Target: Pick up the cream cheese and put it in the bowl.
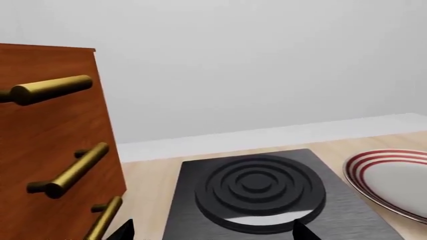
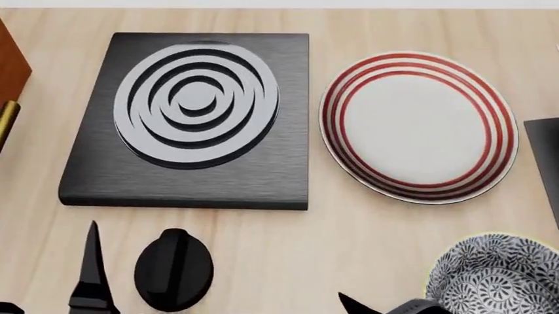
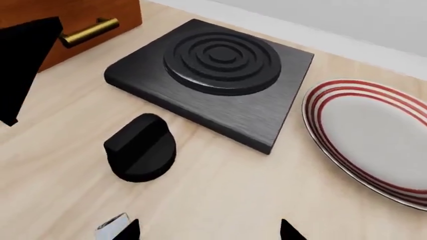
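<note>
The bowl (image 2: 496, 276), grey-and-white floral with a pale rim, stands at the near right of the wooden table in the head view, partly cut off. The cream cheese does not show clearly. A pale blue-grey corner (image 3: 111, 224) beside one right fingertip may be it, but I cannot tell. My right gripper (image 3: 208, 232) is open and empty above bare wood; in the head view it (image 2: 384, 306) is just left of the bowl. My left gripper (image 1: 212, 232) is open and empty in front of the near left corner of the stove plate (image 1: 257, 192).
The black stove plate (image 2: 196, 118) lies at the back left, with a black knob (image 2: 173, 268) in front of it. A white plate with red rings (image 2: 417, 127) lies to its right. A wooden cabinet with brass handles (image 1: 50, 145) stands at the left. A dark object (image 2: 546, 157) shows at the right edge.
</note>
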Available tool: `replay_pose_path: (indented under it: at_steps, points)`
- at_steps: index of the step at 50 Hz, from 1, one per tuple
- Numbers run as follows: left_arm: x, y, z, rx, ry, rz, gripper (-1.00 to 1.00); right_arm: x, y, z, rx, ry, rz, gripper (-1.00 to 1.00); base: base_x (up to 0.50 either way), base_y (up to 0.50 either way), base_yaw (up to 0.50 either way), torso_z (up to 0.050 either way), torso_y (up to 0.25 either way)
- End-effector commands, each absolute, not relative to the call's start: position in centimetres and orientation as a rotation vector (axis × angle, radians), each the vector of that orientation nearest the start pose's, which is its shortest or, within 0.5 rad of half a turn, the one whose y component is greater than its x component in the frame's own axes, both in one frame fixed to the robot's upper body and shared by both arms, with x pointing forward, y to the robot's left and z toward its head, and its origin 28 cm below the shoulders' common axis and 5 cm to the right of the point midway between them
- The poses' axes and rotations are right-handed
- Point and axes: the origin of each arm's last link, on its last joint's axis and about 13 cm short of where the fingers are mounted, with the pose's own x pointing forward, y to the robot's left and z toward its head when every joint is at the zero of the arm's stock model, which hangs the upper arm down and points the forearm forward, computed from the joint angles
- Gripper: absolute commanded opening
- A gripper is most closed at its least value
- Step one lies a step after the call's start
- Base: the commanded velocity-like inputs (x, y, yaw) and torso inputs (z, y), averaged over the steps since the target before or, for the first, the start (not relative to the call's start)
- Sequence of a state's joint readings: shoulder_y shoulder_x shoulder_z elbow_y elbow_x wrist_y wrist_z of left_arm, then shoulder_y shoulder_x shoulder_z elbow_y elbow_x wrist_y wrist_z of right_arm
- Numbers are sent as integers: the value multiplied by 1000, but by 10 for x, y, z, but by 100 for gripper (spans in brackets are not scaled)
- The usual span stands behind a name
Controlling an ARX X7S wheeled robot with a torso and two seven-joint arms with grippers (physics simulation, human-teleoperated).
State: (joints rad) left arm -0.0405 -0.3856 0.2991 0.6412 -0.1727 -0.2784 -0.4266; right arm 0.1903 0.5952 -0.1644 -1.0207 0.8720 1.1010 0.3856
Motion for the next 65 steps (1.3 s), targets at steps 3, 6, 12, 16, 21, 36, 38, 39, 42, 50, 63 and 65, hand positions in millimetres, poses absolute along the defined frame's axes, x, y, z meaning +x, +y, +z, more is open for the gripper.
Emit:
replay_pose_path:
  at_steps: [3,6,12,16,21,36,38,39,42,50,63,65]
  points:
    - [195,212,122,118,-320,37,100,145,-108,155,-265,193,481,100,0,0,0,0,0]
    - [200,219,121,125,-312,65,100,145,-108,155,-263,189,487,100,0,0,0,0,0]
    - [209,242,120,137,-324,165,100,147,-108,155,-263,181,487,100,0,0,0,0,0]
    - [212,251,121,144,-334,212,100,146,-108,156,-263,179,489,100,0,0,0,0,0]
    - [212,262,120,158,-336,253,100,148,-108,156,-266,180,490,100,0,0,0,0,0]
    - [217,281,118,196,-355,341,100,149,-107,154,-270,185,483,100,0,0,0,0,0]
    - [217,282,119,191,-355,342,100,149,-108,154,-271,186,482,100,0,0,0,0,0]
    - [216,282,120,185,-355,345,100,149,-108,154,-269,186,481,100,0,0,0,0,0]
    - [217,282,119,188,-353,344,100,149,-108,153,-267,187,482,100,0,0,0,0,0]
    - [217,281,118,194,-348,341,100,148,-108,156,-276,190,483,100,0,0,0,0,0]
    - [216,281,117,188,-347,342,100,149,-107,157,-284,248,508,100,0,0,0,0,0]
    - [216,281,117,187,-348,341,100,149,-107,157,-291,256,510,100,0,0,0,0,0]
